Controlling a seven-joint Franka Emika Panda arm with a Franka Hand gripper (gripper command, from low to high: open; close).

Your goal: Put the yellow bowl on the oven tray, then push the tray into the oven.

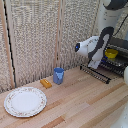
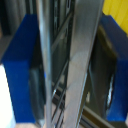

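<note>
So our grabber (image 2: pixel 67 65) sits on the near rim of the baking sheet (image 1: pixel 100 73), and the wrist view shows why we trust that: a blue-tipped finger (image 2: pixel 20 60) stands on one side of the bright metal edge and its partner on the other, closed in against it, so we judge the jaws are clamped on the rim rather than open around it. In the exterior view the grabber is low at the front of the sheet, with the white arm rising behind it. The yellow dish (image 1: pixel 111 52) already rests on the sheet, further in toward the oven (image 1: pixel 119 50), which stands at the exterior view's right; we see a corner of yellow in the wrist view too. The step in hand, as we read it, is the slide — so we want a level, straight push along the sheet's own line, slow enough that the dish does not skate on the ridged surface. We should keep the rim from tipping, since any tilt would send the small bowl toward an edge. How far the sheet already sits inside we cannot tell; the oven mouth is partly hidden by the arm. Off to the side, well apart, stand a blue cup (image 1: pixel 58 75), a small orange block (image 1: pixel 46 83) and a patterned plate (image 1: pixel 25 101) — none in our path.
</note>
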